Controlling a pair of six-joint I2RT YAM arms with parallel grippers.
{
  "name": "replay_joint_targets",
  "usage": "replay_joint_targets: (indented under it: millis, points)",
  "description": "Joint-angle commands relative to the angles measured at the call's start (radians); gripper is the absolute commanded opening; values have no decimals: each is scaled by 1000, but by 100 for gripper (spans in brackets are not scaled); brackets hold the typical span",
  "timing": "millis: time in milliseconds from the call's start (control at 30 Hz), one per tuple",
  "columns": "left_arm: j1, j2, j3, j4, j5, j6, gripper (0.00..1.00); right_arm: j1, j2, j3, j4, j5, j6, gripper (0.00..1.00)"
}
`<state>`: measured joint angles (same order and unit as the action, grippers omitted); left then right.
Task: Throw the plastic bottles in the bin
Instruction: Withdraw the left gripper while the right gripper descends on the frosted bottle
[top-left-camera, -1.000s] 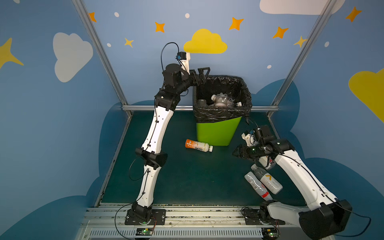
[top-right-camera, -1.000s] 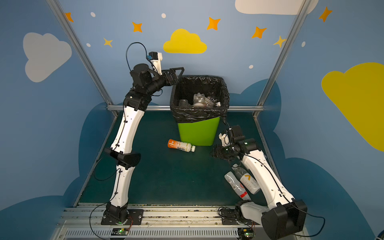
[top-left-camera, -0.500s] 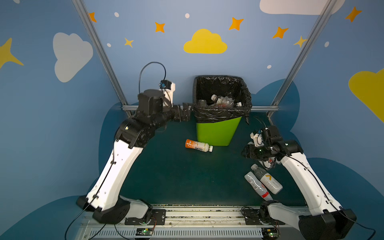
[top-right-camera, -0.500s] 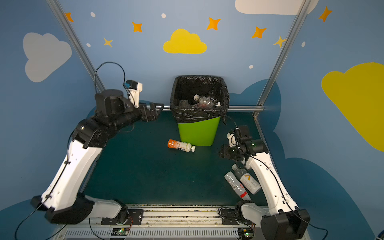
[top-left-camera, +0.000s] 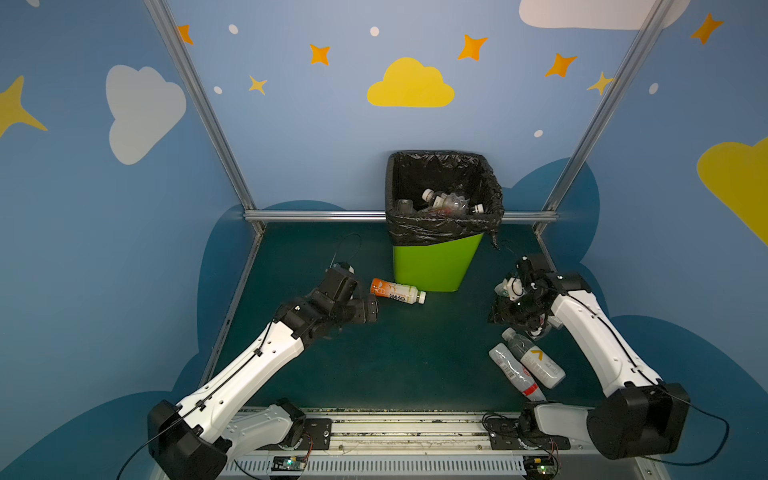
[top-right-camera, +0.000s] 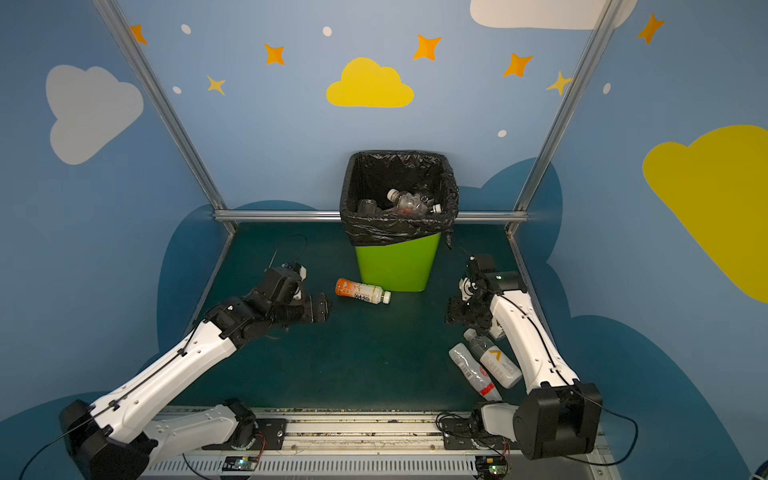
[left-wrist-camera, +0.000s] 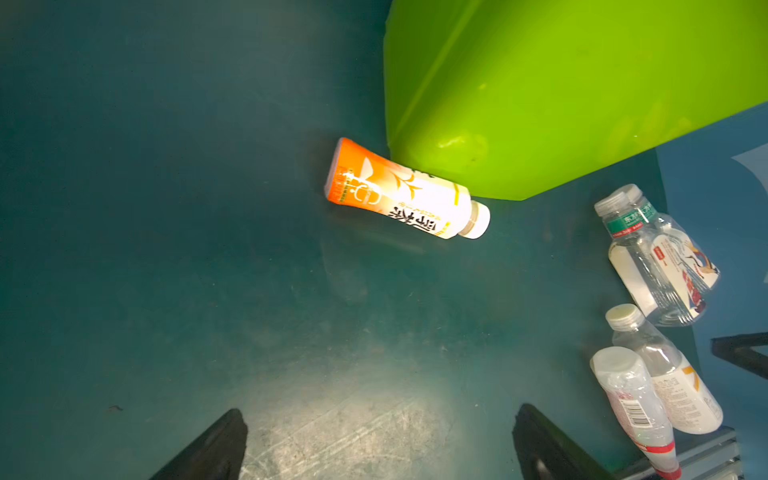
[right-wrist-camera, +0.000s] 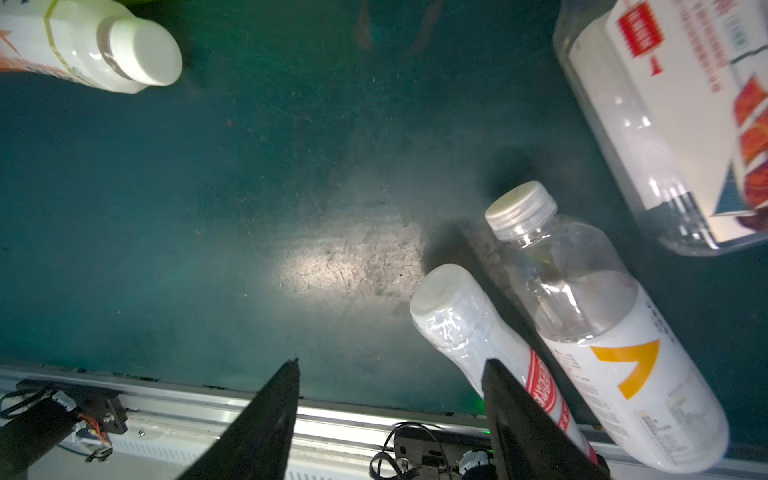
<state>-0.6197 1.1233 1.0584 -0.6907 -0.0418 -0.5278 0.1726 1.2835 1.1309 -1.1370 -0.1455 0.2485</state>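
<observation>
Lowered left end effector faces orange bottle, cap pointing right.

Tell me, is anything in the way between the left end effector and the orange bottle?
No, nothing visible is in the way. The left end effector is open, and only bare green mat lies between it and the orange bottle. That bottle lies on its side beside the bin.

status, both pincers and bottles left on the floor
Left pincer open, empty, near orange-label bottle. Right pincer open, empty, by red-label bottle and yellow-mark bottle. Bin partly filled. No obstruction seen.
</observation>
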Motion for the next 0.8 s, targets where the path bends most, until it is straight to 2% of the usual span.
replay_joint_targets:
  millis: [0,200,400,567,767]
  points:
    - [-12,-6,38,23,-85,-22,100,21,-52,-52,-4,-41,66,71]
    - [-12,22,79,66,-41,19,100,29,-103,-89,-71,28,143,71]
    - [-11,34,106,-8,1,76,100,33,-133,-137,-107,119,207,76]
    - [-12,-46,21,9,43,-4,100,33,-139,-176,-106,137,219,79]
    - [-13,-159,-46,-7,28,-52,100,35,-90,-191,-78,160,213,80]
